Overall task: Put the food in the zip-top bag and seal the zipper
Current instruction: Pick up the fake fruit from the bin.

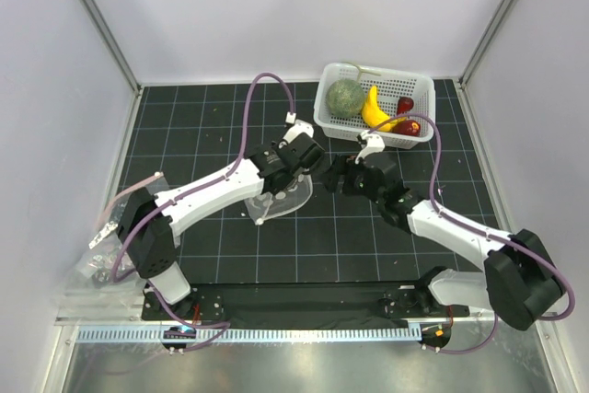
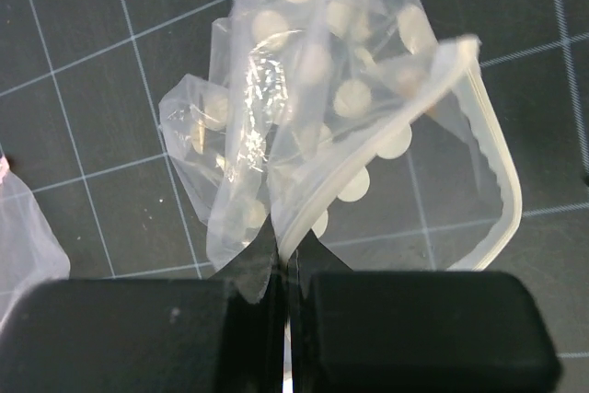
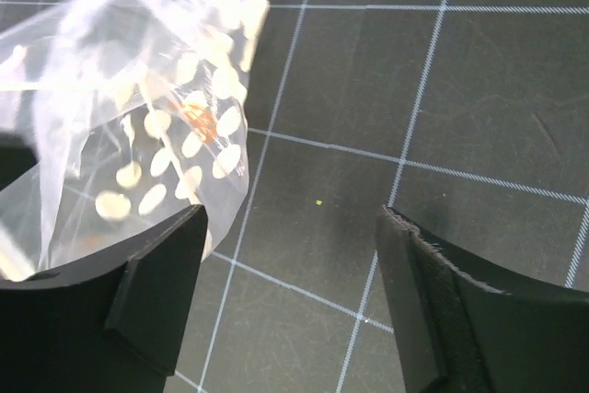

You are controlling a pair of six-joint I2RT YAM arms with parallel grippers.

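Observation:
The clear zip-top bag (image 1: 279, 198), printed with pale dots, lies crumpled at the middle of the black mat. My left gripper (image 1: 306, 159) is shut on the bag's edge (image 2: 313, 108), with the plastic pinched between the jaws (image 2: 285, 260). The pale zipper strip (image 2: 502, 186) curves along the open mouth on the right. My right gripper (image 1: 333, 175) is open and empty (image 3: 290, 255), just right of the bag (image 3: 147, 126). The grey-green melon (image 1: 346, 97), yellow banana (image 1: 373, 109) and dark-red fruits (image 1: 406, 106) lie in the white basket.
The white perforated basket (image 1: 333, 123) stands at the back right of the mat, just behind the right gripper. More clear plastic (image 1: 99, 260) lies on the mat at the left, by the left arm's base. White walls enclose the mat on three sides.

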